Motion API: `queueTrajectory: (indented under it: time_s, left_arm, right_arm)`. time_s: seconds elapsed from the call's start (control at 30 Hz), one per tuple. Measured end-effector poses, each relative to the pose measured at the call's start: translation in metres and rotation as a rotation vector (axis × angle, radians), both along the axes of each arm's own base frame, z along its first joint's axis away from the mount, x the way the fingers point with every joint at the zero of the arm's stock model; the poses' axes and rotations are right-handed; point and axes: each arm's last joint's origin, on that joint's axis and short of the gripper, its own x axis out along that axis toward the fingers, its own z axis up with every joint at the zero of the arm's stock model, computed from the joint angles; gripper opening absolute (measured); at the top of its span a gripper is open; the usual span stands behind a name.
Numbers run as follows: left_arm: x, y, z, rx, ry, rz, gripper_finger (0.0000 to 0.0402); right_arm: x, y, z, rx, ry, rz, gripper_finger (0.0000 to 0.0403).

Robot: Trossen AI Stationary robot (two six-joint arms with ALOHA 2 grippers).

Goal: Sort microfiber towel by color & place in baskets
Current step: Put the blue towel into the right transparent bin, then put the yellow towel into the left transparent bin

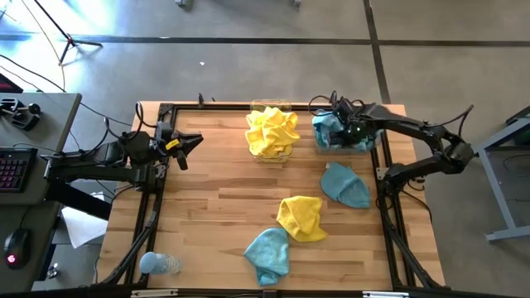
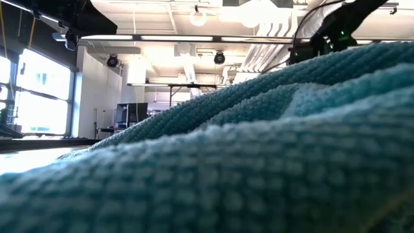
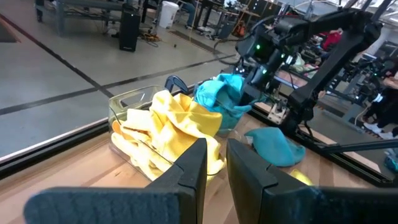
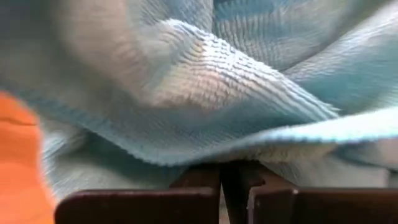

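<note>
1. Teal towels: one is bunched in the right basket (image 1: 374, 142) at the far edge of the table (image 1: 207, 207), and the right gripper (image 1: 346, 126) is down in it. In the right wrist view its jaws look pressed nearly together with teal cloth (image 4: 205, 74) draped right over the tips, so it seems to be pinching the towel, though the cloth hides the actual contact.
2. Yellow towels: a pile (image 1: 272, 132) fills the left basket (image 1: 270, 107) and spills over its rim, just beside the teal one.
3. Loose ones on the wood: a teal towel (image 1: 346, 185) near the right edge, a yellow towel (image 1: 301, 218) in the middle, and another teal towel (image 1: 267, 254) by the near edge, touching the yellow.
4. Left gripper (image 1: 192, 142) hangs over the left side of the table, well apart from the baskets, jaws a narrow gap apart and holding nothing.
5. Room: the left half of the table is mostly bare wood. A pale bottle (image 1: 159, 263) lies at the near left corner.
6. The low view is about half blocked by teal cloth (image 2: 259, 149) up close; windows, wall, the ceiling and parts of both arms show above it.
</note>
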Motion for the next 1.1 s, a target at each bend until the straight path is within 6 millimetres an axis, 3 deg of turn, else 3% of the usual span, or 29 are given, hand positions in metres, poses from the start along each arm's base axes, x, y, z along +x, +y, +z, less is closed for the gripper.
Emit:
queueTrajectory:
  time_s: [0.37,0.57,0.9,1.1]
  left_arm:
    - [0.0,0.0,-0.002,-0.001,0.021,0.0,0.005]
    - [-0.001,0.0,-0.004,-0.01,0.034,0.002,0.005]
    - [-0.001,0.0,-0.003,0.064,0.073,-0.014,0.005]
    - [0.0,-0.001,-0.002,0.134,0.097,-0.059,0.005]
  right_arm:
    - [0.014,-0.004,0.066,-0.108,0.002,0.032,0.0]
    - [0.02,0.008,0.088,-0.1,0.017,0.093,0.0]
    - [0.017,0.078,0.112,-0.147,-0.013,0.082,0.0]
    - [0.035,0.122,0.116,-0.188,-0.172,0.039,0.0]
